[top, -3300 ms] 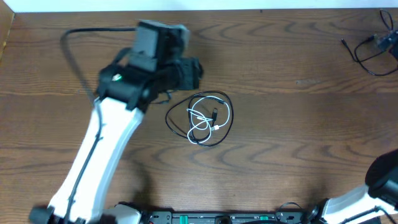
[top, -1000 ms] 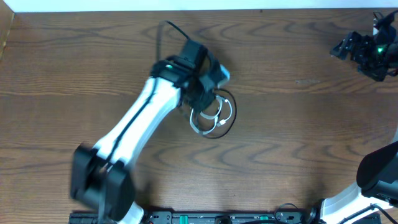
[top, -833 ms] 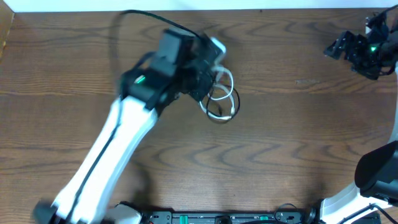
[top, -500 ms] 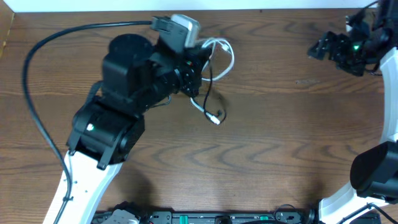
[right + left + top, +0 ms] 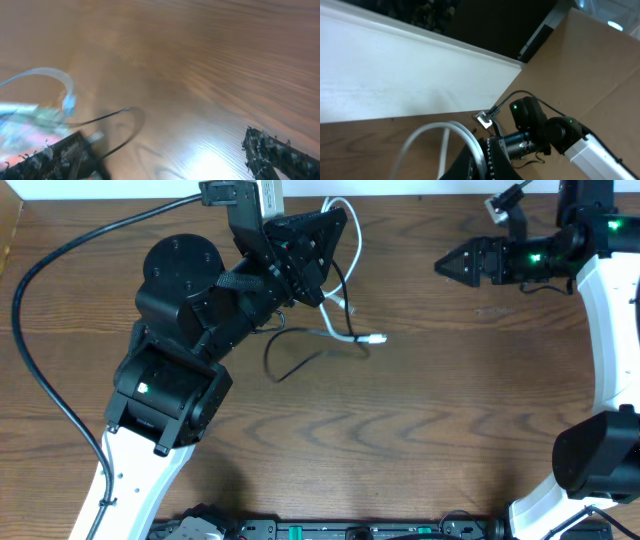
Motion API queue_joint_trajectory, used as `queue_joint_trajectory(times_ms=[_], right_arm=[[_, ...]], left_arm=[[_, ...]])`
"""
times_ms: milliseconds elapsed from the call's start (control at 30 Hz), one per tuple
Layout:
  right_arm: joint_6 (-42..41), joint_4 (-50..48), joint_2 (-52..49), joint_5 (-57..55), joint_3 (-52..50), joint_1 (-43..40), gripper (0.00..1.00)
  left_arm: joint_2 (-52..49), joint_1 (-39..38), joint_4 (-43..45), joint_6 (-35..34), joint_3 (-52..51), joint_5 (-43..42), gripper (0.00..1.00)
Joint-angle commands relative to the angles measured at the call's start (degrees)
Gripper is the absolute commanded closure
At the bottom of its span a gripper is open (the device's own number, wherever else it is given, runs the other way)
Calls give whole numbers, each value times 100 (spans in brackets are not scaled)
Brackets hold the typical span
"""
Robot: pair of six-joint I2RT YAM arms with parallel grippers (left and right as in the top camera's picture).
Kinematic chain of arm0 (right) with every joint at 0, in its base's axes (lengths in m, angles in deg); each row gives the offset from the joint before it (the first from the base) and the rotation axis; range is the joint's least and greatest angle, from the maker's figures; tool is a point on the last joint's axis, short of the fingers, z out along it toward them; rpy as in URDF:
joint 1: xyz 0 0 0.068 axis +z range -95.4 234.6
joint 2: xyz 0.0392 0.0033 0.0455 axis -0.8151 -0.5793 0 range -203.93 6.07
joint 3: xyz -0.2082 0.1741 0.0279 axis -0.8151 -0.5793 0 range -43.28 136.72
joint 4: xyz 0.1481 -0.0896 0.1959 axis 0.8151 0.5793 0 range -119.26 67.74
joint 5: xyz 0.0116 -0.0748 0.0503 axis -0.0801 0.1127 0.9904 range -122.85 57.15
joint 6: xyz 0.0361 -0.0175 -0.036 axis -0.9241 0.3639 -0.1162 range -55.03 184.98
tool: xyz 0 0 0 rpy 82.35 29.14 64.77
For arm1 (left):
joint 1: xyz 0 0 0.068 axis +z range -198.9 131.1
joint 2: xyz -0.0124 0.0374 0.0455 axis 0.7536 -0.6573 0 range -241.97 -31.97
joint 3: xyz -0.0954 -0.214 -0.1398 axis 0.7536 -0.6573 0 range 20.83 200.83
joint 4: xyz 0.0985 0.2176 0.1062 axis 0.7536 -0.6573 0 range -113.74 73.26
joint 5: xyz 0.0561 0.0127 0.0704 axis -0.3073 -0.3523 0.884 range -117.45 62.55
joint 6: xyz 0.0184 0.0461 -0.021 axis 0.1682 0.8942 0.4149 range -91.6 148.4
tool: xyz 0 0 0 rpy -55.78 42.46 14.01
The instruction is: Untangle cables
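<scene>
My left gripper (image 5: pixel 335 225) is raised near the table's far edge, shut on the white cable (image 5: pixel 372 338). In the left wrist view the white cable (image 5: pixel 470 145) loops out from between the shut fingers (image 5: pixel 495 160). The cable hangs down, and its plug end dangles above the wood. A thin black cable (image 5: pixel 302 365) trails from the same bundle onto the table. My right gripper (image 5: pixel 446 265) hovers open to the right, apart from the cables and pointing toward them. In the right wrist view the gripper (image 5: pixel 165 160) stands open over bare wood, with the black cable (image 5: pixel 125 125) and the blurred white cable (image 5: pixel 45 75) ahead.
The wooden table (image 5: pixel 450 420) stretches wide in front and to the right. A white wall edge (image 5: pixel 395 85) and a cardboard panel (image 5: pixel 600 60) stand behind the table. The left arm's thick black lead (image 5: pixel 60 270) arcs over the left side.
My left gripper has lifted the cables up and toward the far edge. The coil has opened out, with the white plug and black loop trailing. The right arm has swung left toward them.
</scene>
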Motion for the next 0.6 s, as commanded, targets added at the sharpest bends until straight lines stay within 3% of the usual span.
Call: queue_joint_trajectory(times_ms=[0,267,567], right_arm=[[627,4,-26,1237,-7,151,1],[1694,2,-26,1469,-7,868,3],[1937,-59,-28,1552,-7,1714,6]], left_arm=[[-15,72,15,-240,35,116,93],[-175,76,-9,-306,35,114,93],[-258,70,-240,-389,35,114,92]])
